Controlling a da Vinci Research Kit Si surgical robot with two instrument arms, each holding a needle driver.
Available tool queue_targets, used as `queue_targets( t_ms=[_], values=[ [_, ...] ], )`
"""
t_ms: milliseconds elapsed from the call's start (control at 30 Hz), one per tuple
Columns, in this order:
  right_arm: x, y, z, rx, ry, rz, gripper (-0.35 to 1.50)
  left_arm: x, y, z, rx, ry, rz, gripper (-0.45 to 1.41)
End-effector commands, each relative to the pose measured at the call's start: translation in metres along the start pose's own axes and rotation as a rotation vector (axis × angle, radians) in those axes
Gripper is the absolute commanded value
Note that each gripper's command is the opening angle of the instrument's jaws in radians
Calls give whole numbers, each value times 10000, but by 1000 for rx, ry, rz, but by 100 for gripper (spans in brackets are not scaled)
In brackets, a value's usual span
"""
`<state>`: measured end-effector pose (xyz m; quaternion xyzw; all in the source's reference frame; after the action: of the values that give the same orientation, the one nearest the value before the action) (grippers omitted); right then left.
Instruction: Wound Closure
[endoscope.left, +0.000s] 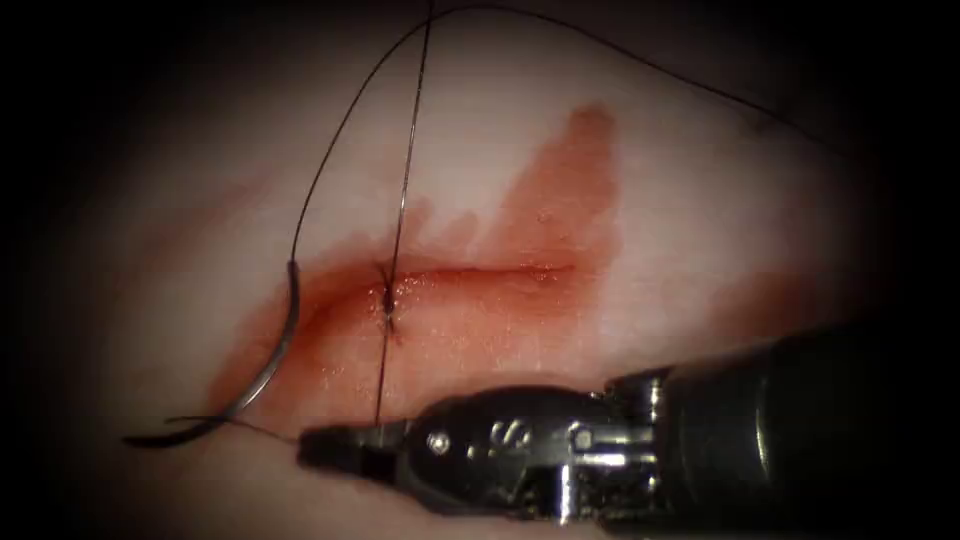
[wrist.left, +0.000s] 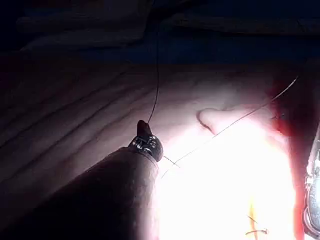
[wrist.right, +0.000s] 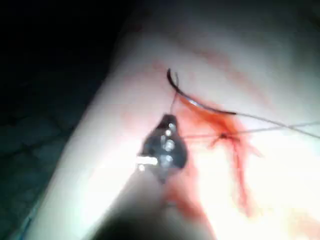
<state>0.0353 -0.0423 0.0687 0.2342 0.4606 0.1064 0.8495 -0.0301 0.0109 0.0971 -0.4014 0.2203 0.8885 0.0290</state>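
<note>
right pincer (endoscope.left: 335, 445): nearest the endoscope, comes in from the right, tip just below the cut; jaws look clamped on a thread strand at the tip, seam between them hard to make out
right tool body: dark metal with embossed characters on the side, unreadable; shaft cut off at the frame edge
needle (endoscope.left: 262, 375): lying free on the tissue left of the cut, not in the tissue, held by neither tool; its point end goes dark just left of the right pincer tip, exact point hard to see
needle, right wrist view (wrist.right: 200, 102): curved, lying just beyond the right pincer (wrist.right: 167, 125), at the edge of the red fluid
thread (endoscope.left: 400, 200): one strand runs from the right pincer tip up through a stitch at the cut and on out of frame above; another leaves the needle's swaged end and arcs up and right across the tissue, far end lost in the dark
cut (endoscope.left: 470, 272): roughly horizontal slit, stitch and small knot near its left end
red fluid (endoscope.left: 560, 190): pooled along the cut, smear reaching up and right of it
tissue (endoscope.left: 700, 200): pale, edges fall into shadow
left pincer (wrist.left: 144, 129): in the left wrist view, dark tip beyond its own shaft, a thread strand rises from it; jaws look closed on that strand, but contact itself is not clear
glare: much of the tissue beside the left pincer is washed out in that view
</note>
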Motion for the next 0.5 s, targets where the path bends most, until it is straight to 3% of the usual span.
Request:
queue_targets(
  t_ms=[33, 133, 500],
  values=[
    [-1, -8, 4, -4, 8, 6, -35, 1, -2, 9, 3, 0, 10, -45],
    [-1, -10, 1, -1, 48, 15, -35, 2, -7, 11, 4, -4, 23, -45],
    [-10, -12, 3, 5, 58, 41, -35, 3, -13, 10, 8, -15, 56, -45]
  ],
)
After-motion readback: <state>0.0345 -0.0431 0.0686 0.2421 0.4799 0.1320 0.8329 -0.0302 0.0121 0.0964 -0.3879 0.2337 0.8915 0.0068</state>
